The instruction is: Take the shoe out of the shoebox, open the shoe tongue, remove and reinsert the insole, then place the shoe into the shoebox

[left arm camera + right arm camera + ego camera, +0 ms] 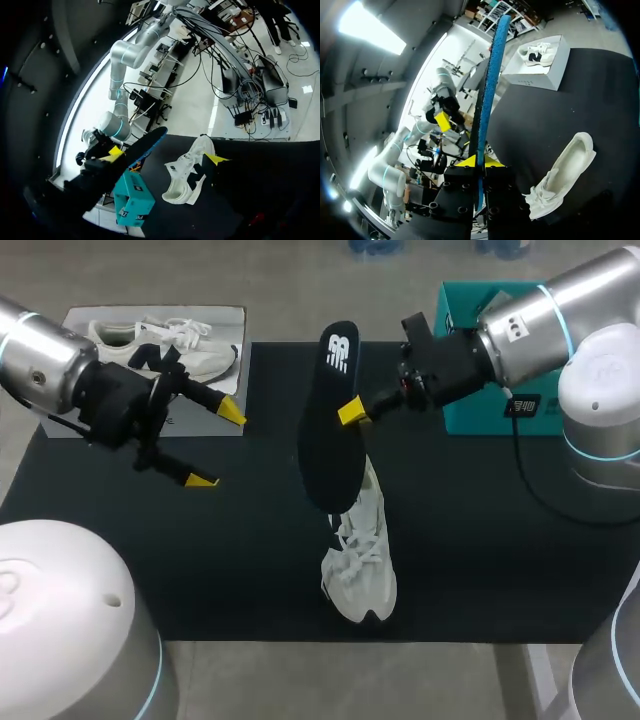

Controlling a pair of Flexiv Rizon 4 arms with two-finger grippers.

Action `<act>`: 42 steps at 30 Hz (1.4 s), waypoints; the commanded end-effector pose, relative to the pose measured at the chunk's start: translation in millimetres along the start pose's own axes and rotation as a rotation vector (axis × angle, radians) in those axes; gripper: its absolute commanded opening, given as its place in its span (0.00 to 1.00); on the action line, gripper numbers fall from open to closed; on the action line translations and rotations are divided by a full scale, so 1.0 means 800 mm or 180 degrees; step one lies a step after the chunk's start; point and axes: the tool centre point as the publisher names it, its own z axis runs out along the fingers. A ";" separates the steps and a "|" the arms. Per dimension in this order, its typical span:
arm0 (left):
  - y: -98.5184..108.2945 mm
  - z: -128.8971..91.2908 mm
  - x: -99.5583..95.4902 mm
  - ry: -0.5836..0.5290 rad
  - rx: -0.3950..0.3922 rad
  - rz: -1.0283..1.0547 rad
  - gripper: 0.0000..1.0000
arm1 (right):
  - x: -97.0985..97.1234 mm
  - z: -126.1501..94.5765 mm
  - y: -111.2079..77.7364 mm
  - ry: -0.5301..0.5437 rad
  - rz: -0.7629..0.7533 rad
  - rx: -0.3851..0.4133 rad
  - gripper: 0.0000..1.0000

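A long black insole (pixel 333 420) hangs upright above the middle of the black mat, with my right gripper (pixel 352 412) shut on its edge. In the right wrist view the insole (pixel 490 75) is seen edge-on, rising from between the shut yellow tips (pixel 477 161). The white shoe (pixel 362 560) lies on the mat below the insole's lower end, its laces loose; it also shows in the wrist views (pixel 565 170) (pixel 187 172). My left gripper (pixel 215 445) hovers wide open over the mat's left side, holding nothing. The white shoebox (pixel 70 325) stands at the back left.
Another white shoe (pixel 165 340) lies inside the shoebox. A teal box (pixel 465 410) stands at the mat's back right, under my right arm. The mat (pixel 240 560) runs bare between the left gripper and the shoe.
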 end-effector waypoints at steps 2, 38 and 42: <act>-0.002 -0.021 0.029 0.0005 -0.0655 -0.1064 1.00 | 0.000 0.002 0.002 -0.0004 0.0004 0.0007 0.00; 0.008 -0.050 0.122 0.0663 -0.1772 -0.2612 1.00 | -0.008 -0.005 0.006 -0.0048 0.0064 0.0043 0.00; 0.008 -0.050 0.122 0.0663 -0.1772 -0.2612 1.00 | -0.026 -0.010 0.025 -0.0116 0.0086 0.0114 0.00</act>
